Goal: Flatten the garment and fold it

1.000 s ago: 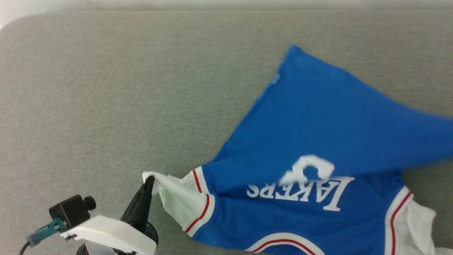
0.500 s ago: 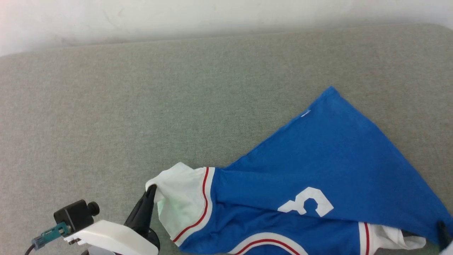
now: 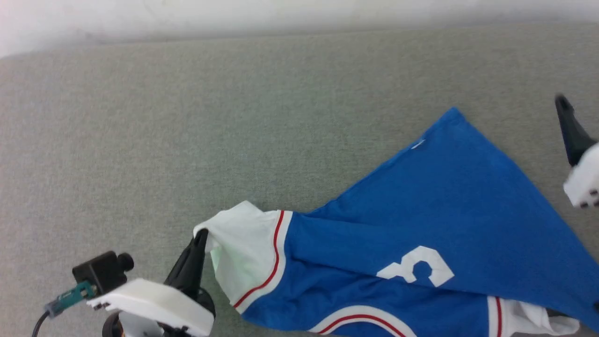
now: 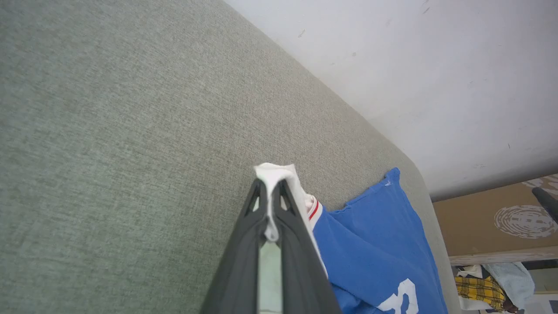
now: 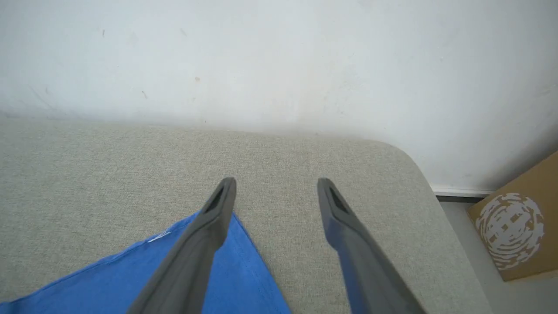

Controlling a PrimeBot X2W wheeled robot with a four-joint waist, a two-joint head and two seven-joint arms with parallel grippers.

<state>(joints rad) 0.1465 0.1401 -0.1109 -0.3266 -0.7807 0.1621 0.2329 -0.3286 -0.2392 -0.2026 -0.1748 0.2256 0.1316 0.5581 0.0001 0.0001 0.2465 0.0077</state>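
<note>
The garment (image 3: 435, 206), a royal-blue T-shirt with white sleeves and red-and-white trim, lies crumpled at the lower right of the grey-green padded surface, a white "3" facing up. My left gripper (image 3: 200, 236) is shut on the edge of its white sleeve (image 3: 243, 255). The left wrist view shows white cloth pinched between the closed tips of that gripper (image 4: 270, 187), with the blue body (image 4: 375, 244) beyond. My right gripper (image 5: 275, 185) is open and holds nothing, above the shirt's far blue corner (image 5: 100, 283). One of its fingers (image 3: 570, 131) shows at the head view's right edge.
The padded surface (image 3: 187, 140) runs back to a white wall (image 3: 281, 14) and ends in a rounded corner (image 5: 405, 161) on the right. A cardboard box (image 5: 510, 231) stands on the floor past that corner, with a pile of clothes (image 4: 492, 283) near it.
My right gripper has opened, let go of the blue cloth and moved away up the head view. The shirt has dropped flat. The left gripper keeps its hold on the sleeve. The head camera shifted.
</note>
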